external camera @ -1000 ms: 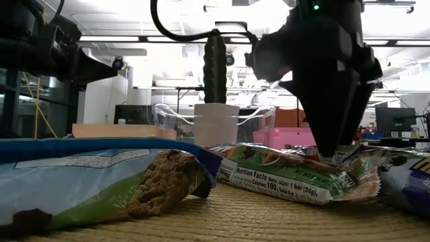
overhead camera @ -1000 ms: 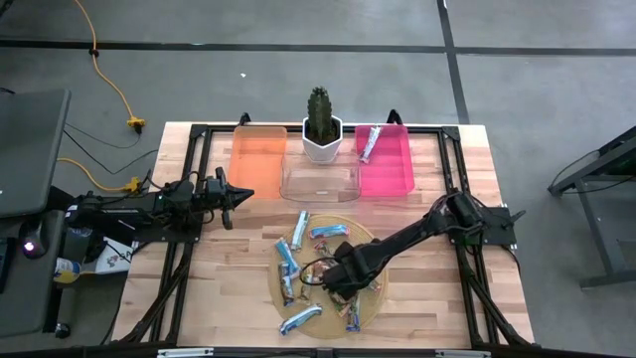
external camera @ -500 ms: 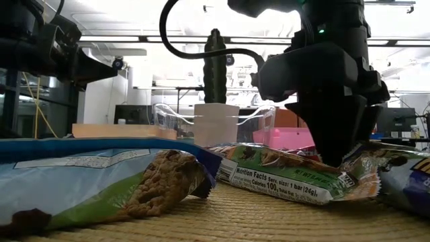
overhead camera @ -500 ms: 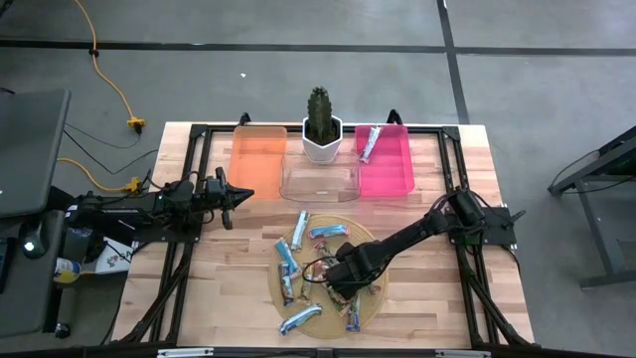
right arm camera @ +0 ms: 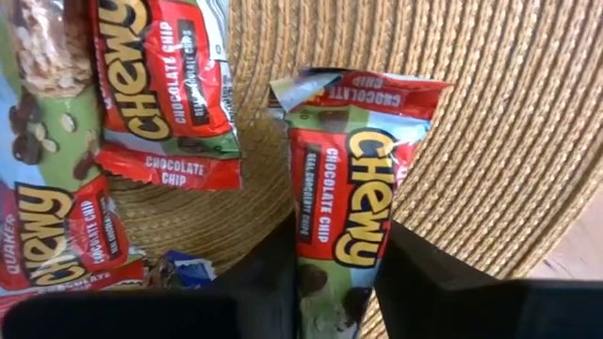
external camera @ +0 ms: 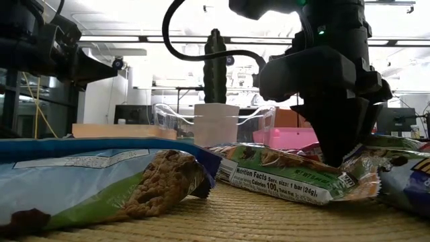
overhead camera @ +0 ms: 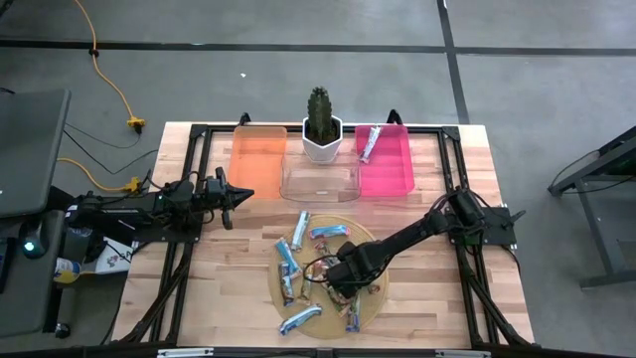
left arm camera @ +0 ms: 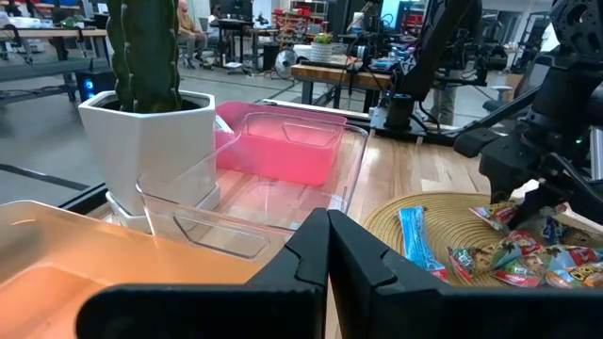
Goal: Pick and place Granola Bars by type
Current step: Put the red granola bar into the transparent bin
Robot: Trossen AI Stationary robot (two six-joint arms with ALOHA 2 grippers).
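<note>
three bins stand in a row along the far edge of the bench [overhead camera: 199, 288]: an orange bin [overhead camera: 257, 157] toward the far left corner, a clear bin [overhead camera: 320, 179] in the middle, a pink bin [overhead camera: 386, 164] to its right. the orange bin and the clear bin hold nothing that shows. the pink bin holds one granola bar in a pale wrapper [overhead camera: 369, 142], lying at its far end. a potted cactus [overhead camera: 319, 124] in a white pot stands at the far edge, just behind the clear bin.

a round woven mat [overhead camera: 370, 303] lies near the front edge, about midway along it. the other granola bars [overhead camera: 289, 261] are scattered on it, several in blue-and-white wrappers on its left part, red chewy ones at its middle.

the right end effector [overhead camera: 343, 281] reaches from the right side of the bench down over the mat's middle, pointing steeply down. its fingers [right arm camera: 415, 268] sit on either side of a red chewy chocolate chip bar [right arm camera: 339, 207], still closing, so it is not yet clamped on that bar, which lies on the mat.

the left end effector [overhead camera: 232, 195] hovers above the left part of the bench, just beside the orange bin, level and pointing toward the bins, its fingers [left arm camera: 377, 273] pressed together with nothing between them.
</note>
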